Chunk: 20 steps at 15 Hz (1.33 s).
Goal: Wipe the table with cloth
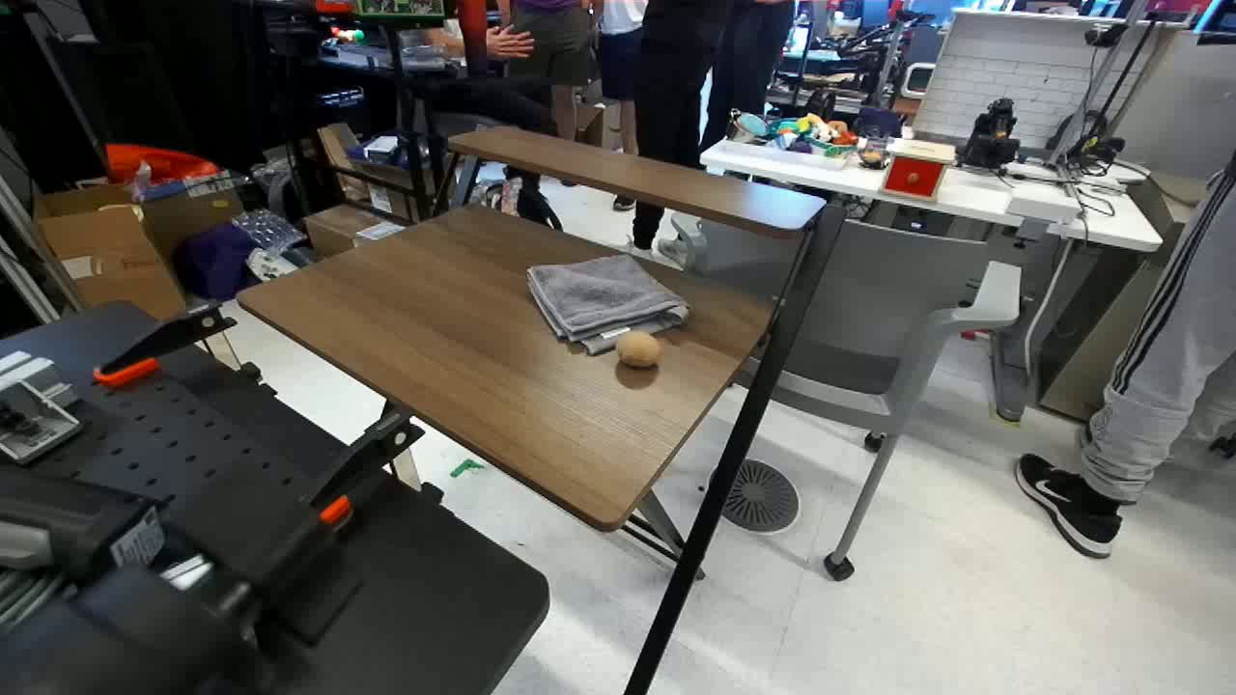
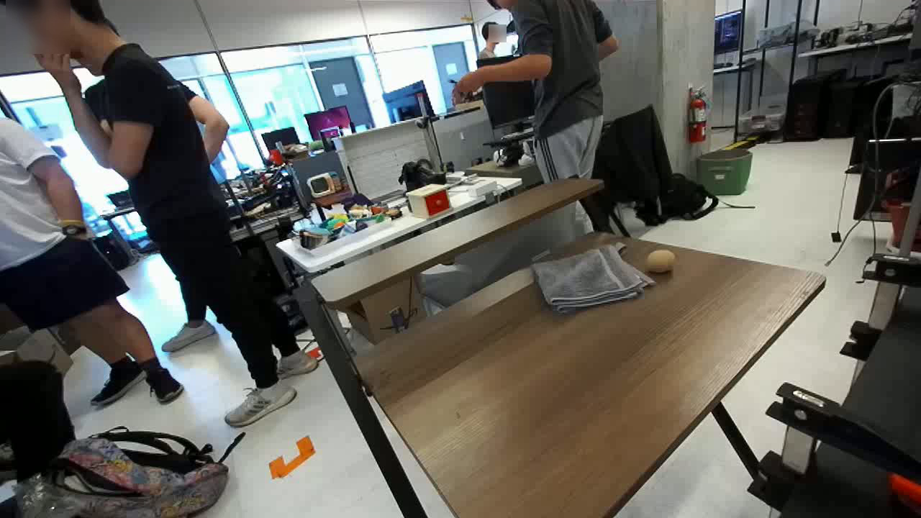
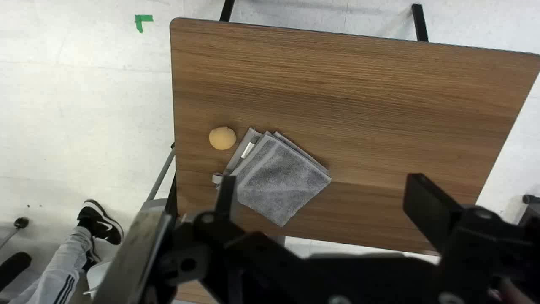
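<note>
a folded grey cloth point(image 3: 280, 177) is laid on the brown bench point(image 3: 358, 97), and a small roundish tan object point(image 3: 222, 138) is set just beside one edge of it. in the wrist view the end effector point(image 3: 321, 188) is held with its fingers point(image 3: 428, 207) spread wide, well apart from the cloth. the cloth is framed beyond the gap between the fingers, nearer the finger on that view's left, by whose tip a small part is hidden. in both exterior views the cloth is shown lying flat, near the bench's raised shelf point(image 1: 637, 177).
</note>
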Available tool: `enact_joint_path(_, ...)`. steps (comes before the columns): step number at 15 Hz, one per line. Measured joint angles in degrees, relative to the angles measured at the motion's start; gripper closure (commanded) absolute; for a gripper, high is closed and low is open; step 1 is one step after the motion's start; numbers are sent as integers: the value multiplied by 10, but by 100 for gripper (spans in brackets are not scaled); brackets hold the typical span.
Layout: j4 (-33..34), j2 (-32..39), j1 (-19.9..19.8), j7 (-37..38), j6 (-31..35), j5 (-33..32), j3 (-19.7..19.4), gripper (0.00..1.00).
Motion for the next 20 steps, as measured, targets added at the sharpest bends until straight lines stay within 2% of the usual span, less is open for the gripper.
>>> enact_joint_path(7, -1, 0, 0, 3, 9, 1, -1, 0)
enact_joint_path(9, -9, 6, -2, 28, 56, 3, -4, 0)
enact_joint_path(11, -13, 32, -11, 59, 132, 12, -10, 0)
enact_joint_path(16, 1, 182, -57, 133, 332, 24, -40, 0)
enact_joint_path(18, 21, 244, -66, 144, 344, 34, -51, 0)
enact_joint_path(20, 28, 269, -66, 144, 347, 34, -54, 0)
